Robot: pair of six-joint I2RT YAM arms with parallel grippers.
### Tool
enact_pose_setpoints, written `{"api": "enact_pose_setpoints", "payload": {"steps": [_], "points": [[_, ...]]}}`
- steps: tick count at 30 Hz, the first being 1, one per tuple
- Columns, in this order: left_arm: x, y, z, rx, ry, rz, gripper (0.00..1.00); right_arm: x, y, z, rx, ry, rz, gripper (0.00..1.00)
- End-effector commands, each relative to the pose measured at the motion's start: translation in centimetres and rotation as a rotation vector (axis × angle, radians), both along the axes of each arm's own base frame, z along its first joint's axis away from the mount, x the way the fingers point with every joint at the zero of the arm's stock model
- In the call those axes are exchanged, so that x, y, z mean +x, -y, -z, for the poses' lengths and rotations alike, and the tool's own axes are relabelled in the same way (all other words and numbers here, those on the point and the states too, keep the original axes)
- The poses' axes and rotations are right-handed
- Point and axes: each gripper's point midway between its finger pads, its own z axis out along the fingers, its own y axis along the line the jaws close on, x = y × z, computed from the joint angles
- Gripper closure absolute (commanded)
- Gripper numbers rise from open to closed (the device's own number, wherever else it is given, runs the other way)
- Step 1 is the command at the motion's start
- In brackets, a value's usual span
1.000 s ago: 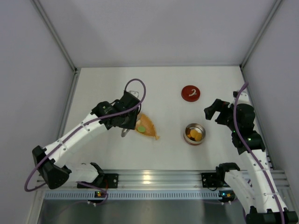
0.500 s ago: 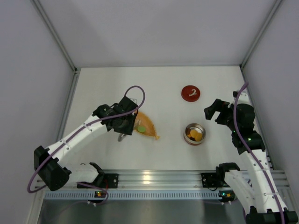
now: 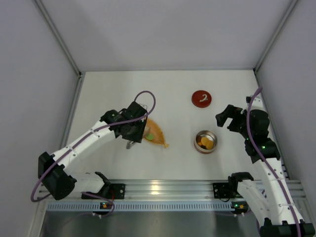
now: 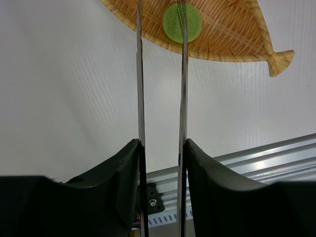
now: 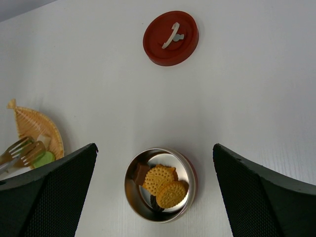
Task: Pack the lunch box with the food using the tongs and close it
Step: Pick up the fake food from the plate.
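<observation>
Between the left gripper's [image 4: 162, 148] fingers the tongs [image 4: 183, 74] sit clamped, tips over a green piece [image 4: 173, 22] on the leaf-shaped dish [image 4: 232, 29] (not yet pinched, I judge). The next move calls for a squeeze, a lift and a carry to the lunch box [image 5: 132, 190], already holding biscuits [image 5: 163, 178], below the wide-open right gripper [image 3: 223, 118]. Its lid [image 5: 171, 38] lies beyond on the white table [image 3: 173, 94], between pale walls [image 3: 163, 34].
</observation>
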Motion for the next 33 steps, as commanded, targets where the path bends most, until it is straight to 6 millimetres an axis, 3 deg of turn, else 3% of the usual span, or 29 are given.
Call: {"api": "enact_pose_setpoints", "payload": {"steps": [1,15,23,33], "points": [[1.0,0.8,-0.2,-0.024,0.029,0.007,0.55,0.3,-0.4,-2.0,-0.003,0.050,-0.018,0.01],[1.0,1.0,0.3,-0.018,0.011,0.017,0.58,0.2,-0.3,-1.8,-0.008,0.048,-0.014,0.00],[1.4,0.9,-0.4,-0.016,0.037,0.007,0.51,0.2,-0.3,-1.6,-0.008,0.043,-0.014,0.00],[1.7,1.0,-0.7,-0.014,0.046,0.008,0.50,0.1,-0.3,-1.7,-0.007,0.045,-0.014,0.01]]}}
